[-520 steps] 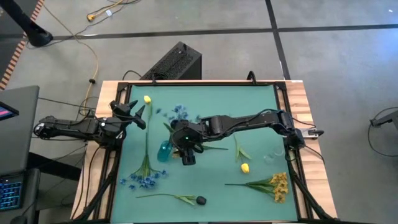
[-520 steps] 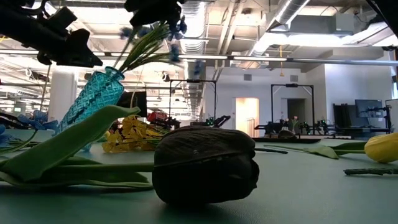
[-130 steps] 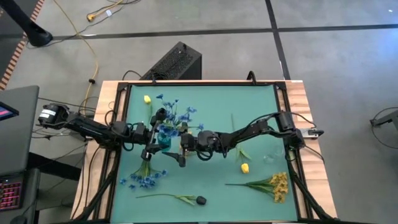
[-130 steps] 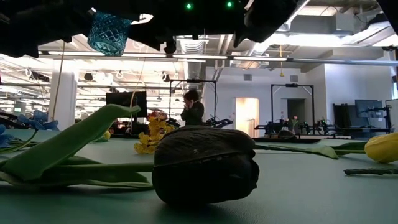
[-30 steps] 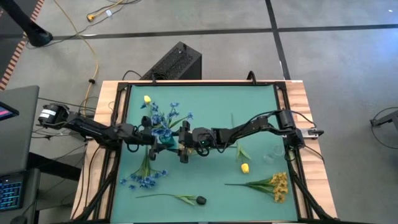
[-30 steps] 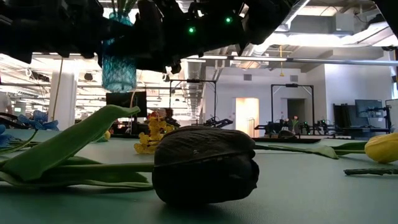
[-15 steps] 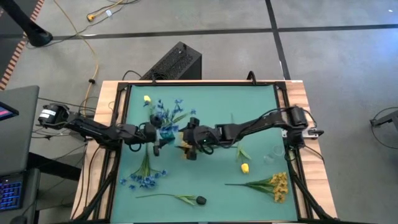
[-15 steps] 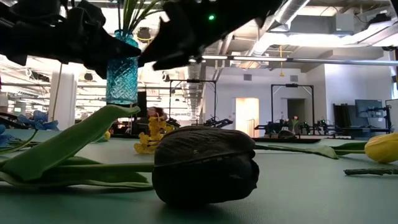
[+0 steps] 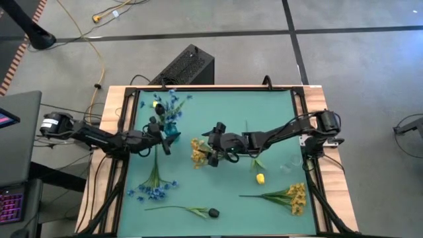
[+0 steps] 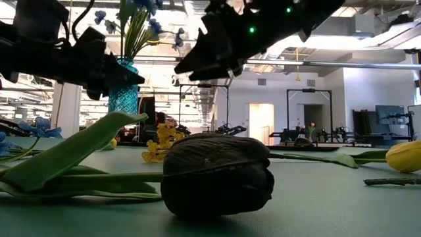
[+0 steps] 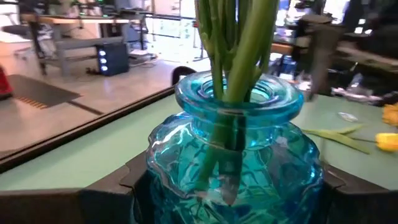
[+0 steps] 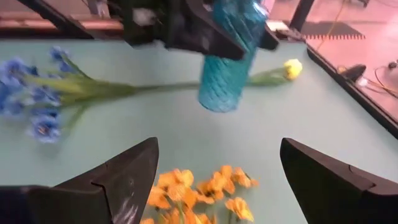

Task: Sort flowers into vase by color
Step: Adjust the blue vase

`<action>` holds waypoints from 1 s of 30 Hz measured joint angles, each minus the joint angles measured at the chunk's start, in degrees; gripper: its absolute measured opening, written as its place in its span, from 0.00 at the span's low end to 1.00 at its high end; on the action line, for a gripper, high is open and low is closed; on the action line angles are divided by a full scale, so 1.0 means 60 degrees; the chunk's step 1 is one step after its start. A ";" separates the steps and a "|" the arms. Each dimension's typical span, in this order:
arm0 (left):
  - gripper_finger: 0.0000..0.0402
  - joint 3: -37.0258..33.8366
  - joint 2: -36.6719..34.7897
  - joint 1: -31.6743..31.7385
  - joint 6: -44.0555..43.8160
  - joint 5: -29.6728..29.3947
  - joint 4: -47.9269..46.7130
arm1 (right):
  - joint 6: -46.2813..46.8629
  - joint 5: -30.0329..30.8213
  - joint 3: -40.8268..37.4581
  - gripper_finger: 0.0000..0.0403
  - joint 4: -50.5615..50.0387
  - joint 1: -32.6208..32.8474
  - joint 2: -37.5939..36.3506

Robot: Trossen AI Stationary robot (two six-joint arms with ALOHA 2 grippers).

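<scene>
High view: left gripper (image 9: 163, 137) at the table's (image 9: 277, 106) left-rear area, clamped on the blue glass vase (image 9: 170, 131). Vase upright, blue blossoms (image 9: 167, 106) sticking out of its neck. Left wrist view: green stems (image 11: 233, 68) down through the vase mouth, both dark fingers (image 11: 134, 177) pressed against the vase body. Low view: vase bottom seems clear of the table, contact hard to tell.

Right gripper (image 9: 213, 151) near table centre, fingers spread wide, holding nothing. Right wrist view: yellow-orange cluster (image 12: 205, 193) on the mat between its fingers, not gripped.

Still on the table: blue sprig (image 9: 153, 188) front-left, dark bud (image 9: 213, 213) at the front edge, yellow bud (image 9: 260, 178) right of centre, second yellow-orange bunch (image 9: 294, 196) front-right, yellow bud (image 9: 156, 104) rear-left beside the vase.
</scene>
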 joint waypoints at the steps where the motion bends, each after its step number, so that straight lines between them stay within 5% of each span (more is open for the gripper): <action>1: 0.57 -0.0040 0.0000 0.0109 -0.0020 -0.0018 0.0007 | 0.0003 -0.0003 -0.0029 0.90 0.0155 0.0028 0.0000; 9: 0.59 -0.0216 0.0905 0.0912 -0.0345 -0.0031 0.0224 | -0.0018 -0.0018 -0.0090 0.90 0.0457 0.0156 0.0011; 30: 0.58 0.0397 0.6572 0.1828 -0.0338 0.1021 0.5730 | -0.0080 -0.0029 -0.0090 0.90 0.0424 0.0156 0.0015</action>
